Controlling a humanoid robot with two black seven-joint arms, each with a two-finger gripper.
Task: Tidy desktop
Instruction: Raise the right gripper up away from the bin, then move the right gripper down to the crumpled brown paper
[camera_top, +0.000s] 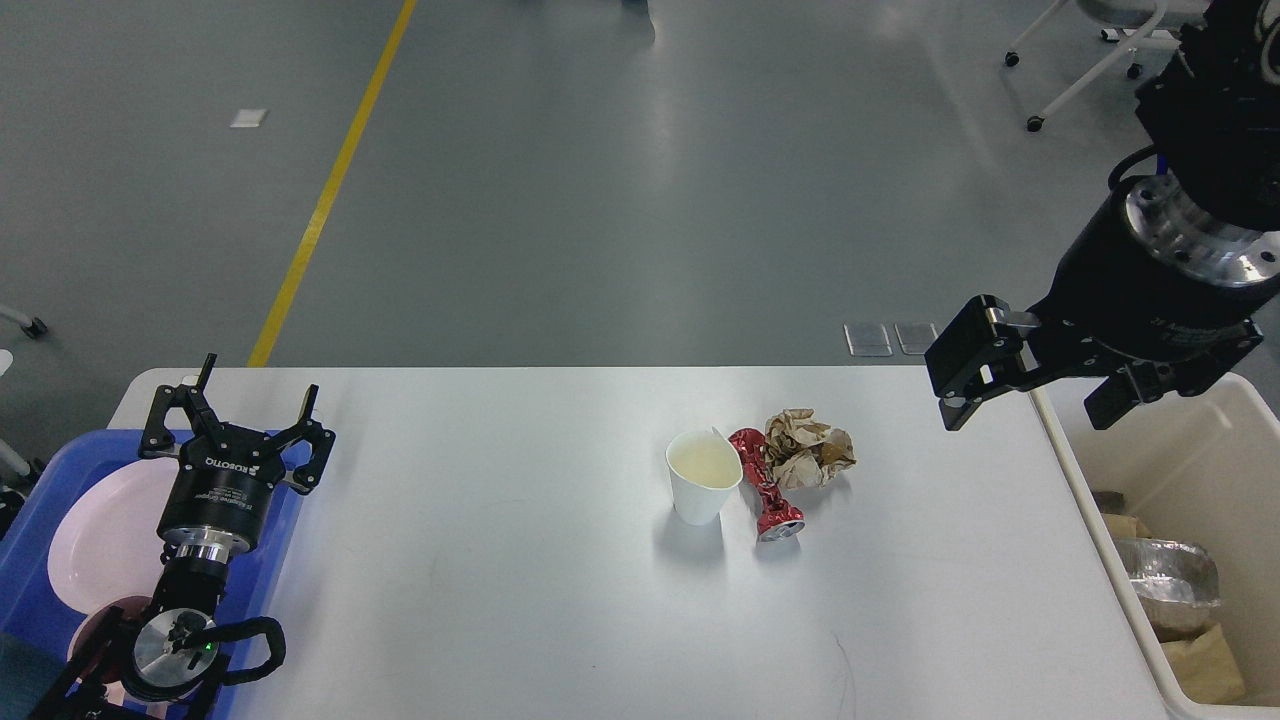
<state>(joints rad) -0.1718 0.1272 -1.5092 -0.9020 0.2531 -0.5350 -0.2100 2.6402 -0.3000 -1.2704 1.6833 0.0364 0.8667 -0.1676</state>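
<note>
Grey floor, yellow line behind. Desktop (500, 560) white, smooth, fills lower frame. Trash clustered right of centre: cup (703, 488), crushed can (765, 492), paper wad (808, 449), touching, near bin (1215, 470) at right edge, likely its destination. Left gripper (240, 420) fingers apart, empty, over tray (45, 520). Right gripper (1030, 385) hangs by bin; fingers apart, empty.

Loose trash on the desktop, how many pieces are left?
3, clustered right of centre on the desktop: a white paper cup, a crushed red can beside it, and a crumpled brown paper ball behind the can.
</note>
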